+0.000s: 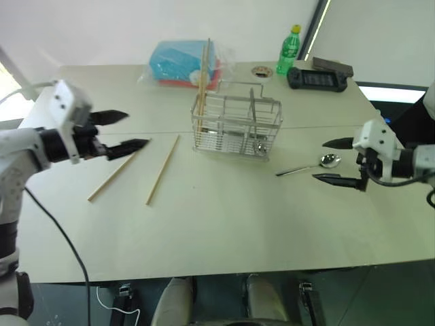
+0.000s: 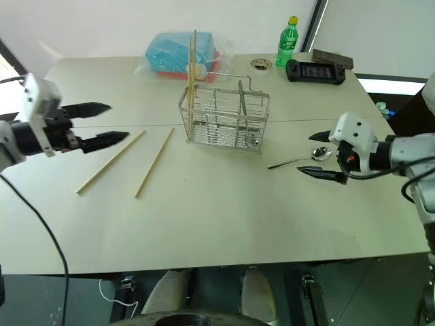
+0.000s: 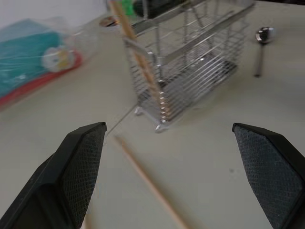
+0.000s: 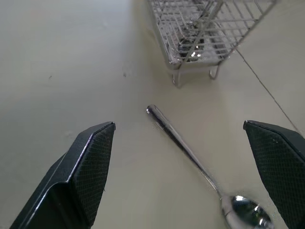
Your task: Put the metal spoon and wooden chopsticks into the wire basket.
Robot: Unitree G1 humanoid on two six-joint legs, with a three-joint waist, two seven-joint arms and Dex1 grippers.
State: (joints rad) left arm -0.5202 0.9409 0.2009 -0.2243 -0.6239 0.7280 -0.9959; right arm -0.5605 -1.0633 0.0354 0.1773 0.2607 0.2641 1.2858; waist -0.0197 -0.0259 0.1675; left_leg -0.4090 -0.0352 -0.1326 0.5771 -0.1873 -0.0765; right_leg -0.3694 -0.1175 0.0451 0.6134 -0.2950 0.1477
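Metal spoon [image 1: 310,166]: being left flat on the table [image 1: 224,224], right of the wire basket [image 1: 236,125].
Wooden chopsticks: two [image 1: 163,169] lying left of the basket, others [image 1: 203,81] standing inside.
Right gripper [image 1: 334,161]: jaws being held wide apart, empty, just beside the spoon.
Left gripper [image 1: 122,131]: jaws being held wide, nothing gripped, above the loose chopsticks.

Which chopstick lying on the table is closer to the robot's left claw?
The outer chopstick, the one farther from the wire basket. Its upper end lies just beside the open left gripper; the other chopstick lies nearer the basket.
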